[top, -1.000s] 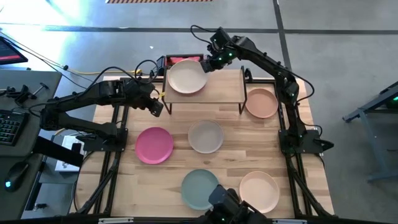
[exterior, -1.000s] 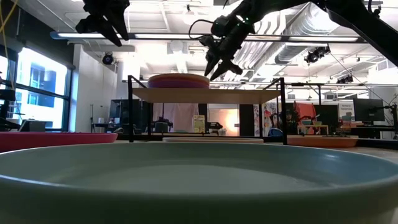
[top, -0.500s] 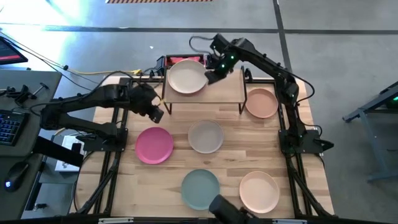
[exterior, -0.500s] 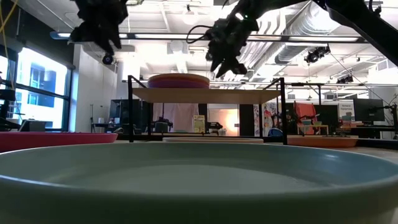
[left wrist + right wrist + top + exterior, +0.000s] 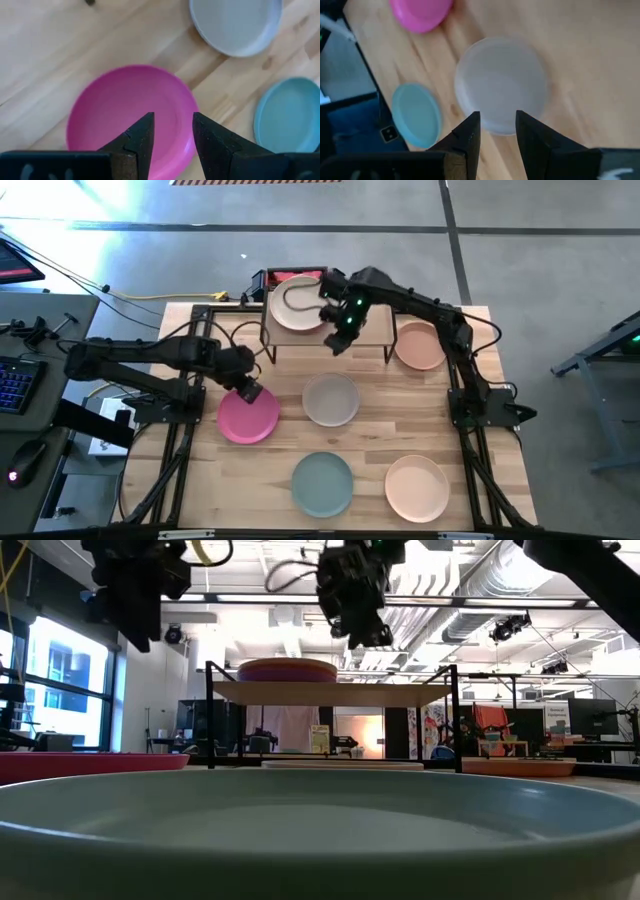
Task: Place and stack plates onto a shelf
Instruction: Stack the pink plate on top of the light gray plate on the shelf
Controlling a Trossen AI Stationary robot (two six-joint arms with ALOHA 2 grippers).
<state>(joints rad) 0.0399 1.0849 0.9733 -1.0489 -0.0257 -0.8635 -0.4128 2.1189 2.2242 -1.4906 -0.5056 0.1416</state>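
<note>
Five plates lie loose on the desk (image 5: 200, 490), so most of the stacking looks yet to be done. Nearest the front edge sit the teal plate (image 5: 322, 483) and the peach plate (image 5: 417, 488), side by side and apart; both are round, shallow and matte, with a low upturned rim. Farther in, the pink plate (image 5: 246, 413) and the grey plate (image 5: 331, 399) lie near each other on the pale wood, whose grain runs in long boards. The left gripper (image 5: 248, 392) hangs over the pink plate's far edge with its fingers a narrow gap apart and nothing between them; I judge this plate to be the next one picked. The right gripper (image 5: 338, 335) hovers above the near edge of the shelf (image 5: 375, 325), likewise narrowly parted and empty, its wrist camera looking down on the grey plate. Beyond, the terracotta plate (image 5: 420, 345) rests on the desk just beside the shelf's black metal legs. On the shelf's light wooden top a cream plate (image 5: 298, 304) crowns a short stack; from table height a pink-purple rim shows beneath it, though how many plates it holds I cannot tell.
</note>
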